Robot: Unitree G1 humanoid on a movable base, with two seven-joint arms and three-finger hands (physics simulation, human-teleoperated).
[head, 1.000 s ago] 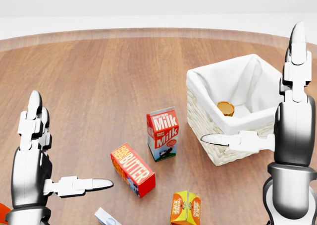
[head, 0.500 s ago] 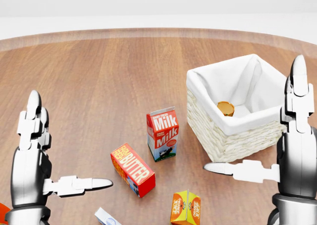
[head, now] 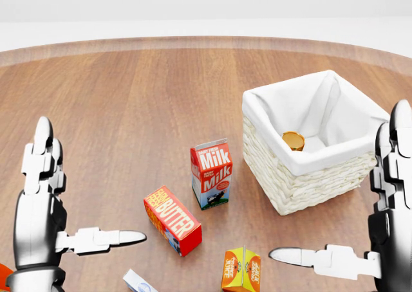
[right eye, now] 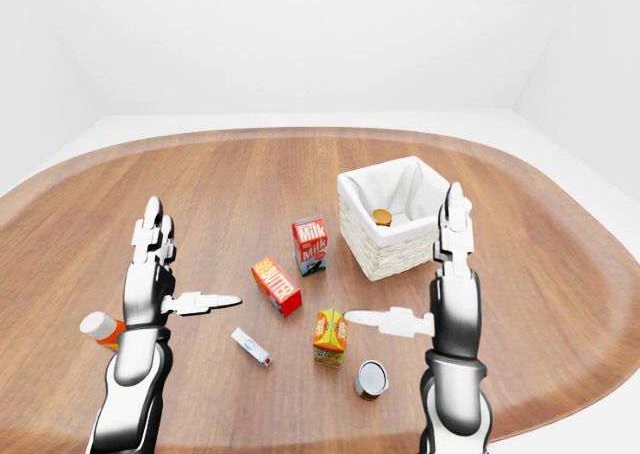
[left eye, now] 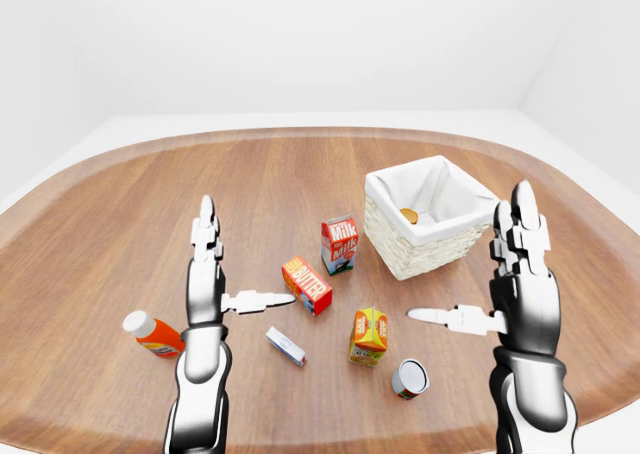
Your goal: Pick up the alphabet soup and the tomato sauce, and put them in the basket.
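Left-eye view: one can in basket (left eye: 395, 249), 2nd can (left eye: 410, 378) lies near-right on counter (left eye: 120, 204).
Head view: my right robot hand (head: 322, 261) spread wide, empty.
Right-eye view: left robot hand (right eye: 190, 302) open too. Next, I reckon: lower right onto 2nd can.

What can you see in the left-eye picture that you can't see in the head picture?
Only the left-eye view shows the can lying near the bottom, the whole orange-and-white bottle at the left, and the table's curved rim. The head view adds nothing new; it only shows the milk carton and butter box larger, with the bottle cut to a sliver. Both show the basket with a small round orange thing inside, the orange carton, and the open left hand and right hand.
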